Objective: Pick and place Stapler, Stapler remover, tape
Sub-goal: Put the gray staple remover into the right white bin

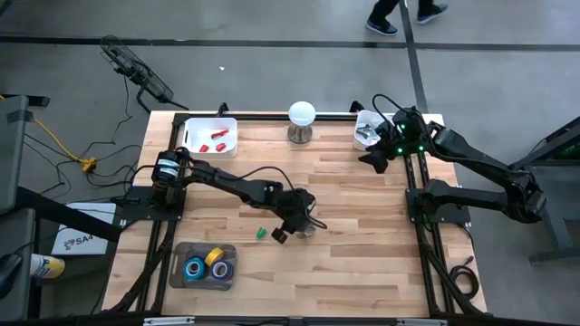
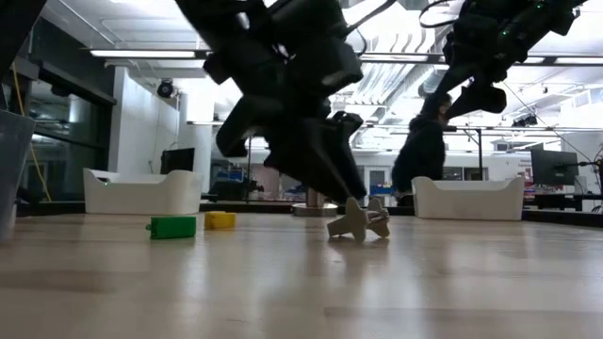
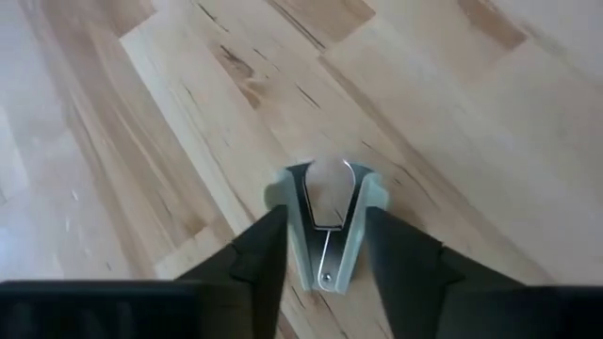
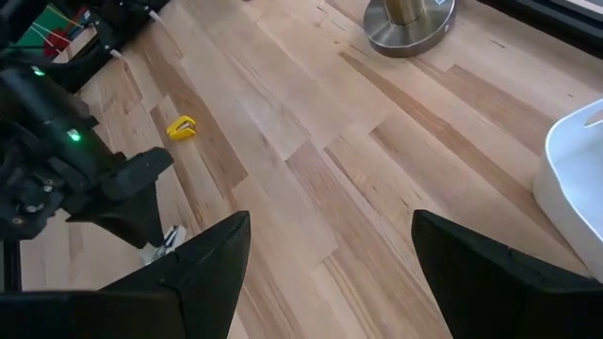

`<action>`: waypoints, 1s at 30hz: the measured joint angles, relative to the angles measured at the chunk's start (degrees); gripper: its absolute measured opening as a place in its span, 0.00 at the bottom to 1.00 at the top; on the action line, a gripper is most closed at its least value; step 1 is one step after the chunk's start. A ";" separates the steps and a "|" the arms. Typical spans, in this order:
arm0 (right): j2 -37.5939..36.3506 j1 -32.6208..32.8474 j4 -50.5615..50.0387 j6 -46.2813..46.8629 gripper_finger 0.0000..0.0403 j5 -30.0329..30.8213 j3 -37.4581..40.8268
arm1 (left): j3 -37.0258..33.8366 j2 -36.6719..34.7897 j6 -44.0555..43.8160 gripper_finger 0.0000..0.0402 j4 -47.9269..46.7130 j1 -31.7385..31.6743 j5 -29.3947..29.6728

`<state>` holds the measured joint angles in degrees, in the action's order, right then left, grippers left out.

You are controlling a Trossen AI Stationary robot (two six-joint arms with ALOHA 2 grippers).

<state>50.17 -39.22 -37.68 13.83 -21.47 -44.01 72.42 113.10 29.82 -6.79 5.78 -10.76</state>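
Straddling the stapler remover (image 3: 325, 221) mid-table, the left gripper (image 3: 325, 259) has a finger on each flank, part-spread, not visibly pinching. Remover's long axis runs along the fingers, claws pointing away. Right gripper (image 4: 325, 273) spread wide, well apart near the far white bin (image 1: 367, 131).
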 joint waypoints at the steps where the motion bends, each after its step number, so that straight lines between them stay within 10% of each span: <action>1: 0.00 0.00 -0.17 -0.21 0.71 0.00 0.00 | 0.64 0.00 -0.13 0.37 -0.91 0.00 -0.02; 15: 0.00 0.00 -0.55 -0.14 0.71 0.02 0.00 | 1.44 3.25 6.37 0.70 -2.08 -0.11 1.67; 30: 0.00 -0.01 -0.86 0.24 0.71 0.02 -0.02 | 1.50 4.11 6.09 0.48 -1.44 -0.15 0.14</action>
<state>50.17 -39.23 -38.54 14.06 -21.45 -44.03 73.92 117.21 35.91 -8.23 5.63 -10.62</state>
